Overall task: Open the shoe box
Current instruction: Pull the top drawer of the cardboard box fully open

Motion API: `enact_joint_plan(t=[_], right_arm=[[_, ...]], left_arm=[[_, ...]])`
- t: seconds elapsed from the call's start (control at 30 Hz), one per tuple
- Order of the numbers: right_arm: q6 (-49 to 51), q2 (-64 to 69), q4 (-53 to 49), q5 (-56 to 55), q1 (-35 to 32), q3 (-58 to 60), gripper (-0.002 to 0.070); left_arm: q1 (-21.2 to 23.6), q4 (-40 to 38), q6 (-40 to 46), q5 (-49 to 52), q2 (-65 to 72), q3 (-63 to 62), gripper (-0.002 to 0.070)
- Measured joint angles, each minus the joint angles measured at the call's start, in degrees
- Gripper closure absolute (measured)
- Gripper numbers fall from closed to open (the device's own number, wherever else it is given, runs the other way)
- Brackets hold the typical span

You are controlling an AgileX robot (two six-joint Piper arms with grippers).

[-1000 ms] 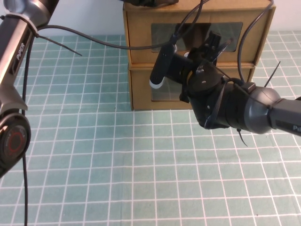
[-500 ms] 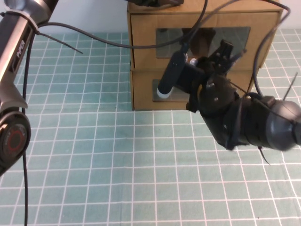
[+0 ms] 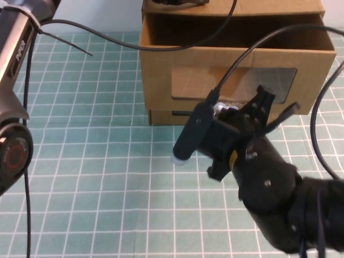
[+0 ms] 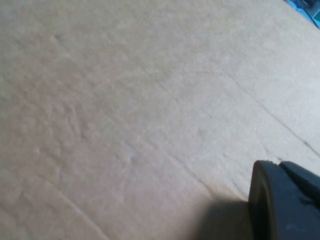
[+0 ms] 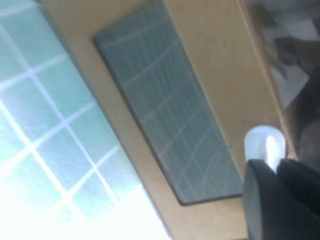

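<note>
right gripper (image 3: 263,102): at the lower front edge of the drawer (image 3: 158,80), about 4 o'clock off its window (image 3: 234,83); grip state can't tell (contact spot hidden by the wrist)
left gripper (image 4: 284,202): against the cardboard top, 12 o'clock; clench can't tell either
shoe box (image 3: 269,6): 12 o'clock on green grid mat (image 3: 80,161), upper drawer standing out toward 6, second box (image 3: 161,116) underneath

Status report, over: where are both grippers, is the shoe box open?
Left gripper on box top. Right gripper at shoe box drawer, lower front edge. Drawer out. Cable crosses its front.
</note>
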Motion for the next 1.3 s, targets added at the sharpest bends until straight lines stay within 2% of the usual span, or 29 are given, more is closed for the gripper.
enact_joint_plan(t=[0.13,0.47,0.57,0.7,0.77,0.9,0.97,1.07,1.2,1.3], right_arm=[[0.2,-1.8,0.5,1.2,1.8,0.6,0.0680],[0.2,-1.9,0.4,3.9,3.4,0.7,0.0683],[0.3,-1.9,-0.9,6.5,3.0,0.7,0.0631],[0.3,-1.9,-0.9,7.1,1.8,0.0,0.0457],[0.3,-1.7,-1.0,8.0,1.4,-0.5,0.0392],[-1.0,-2.3,1.8,6.6,1.2,-2.9,0.0379],[-7.1,-4.3,7.7,1.4,1.2,-5.2,0.0402],[-26.5,-8.0,26.2,-3.0,1.2,-11.7,0.0428],[-53.2,-9.4,45.4,9.4,-0.4,-26.1,0.0435],[-70.0,-8.8,56.0,18.1,-5.0,-36.2,0.0437]], left_arm=[[0.0,-0.1,0.0,0.0,0.0,0.0,0.0680],[0.0,-0.1,-0.4,0.0,0.0,0.0,0.0680],[0.0,-0.2,-0.4,0.0,0.0,0.0,0.0680],[0.0,-0.2,-0.4,0.0,0.0,0.0,0.0680],[0.0,-0.2,-0.4,0.0,0.0,0.0,0.0680],[0.0,-0.2,-0.4,0.0,0.0,0.0,0.0680],[0.0,-0.2,-0.4,0.0,0.0,0.0,0.0680],[0.0,-0.2,-0.4,0.0,0.0,0.0,0.0680],[0.0,-0.2,-0.6,0.0,0.0,0.0,0.0680],[0.0,-0.3,-0.7,0.0,0.0,0.0,0.0680]])
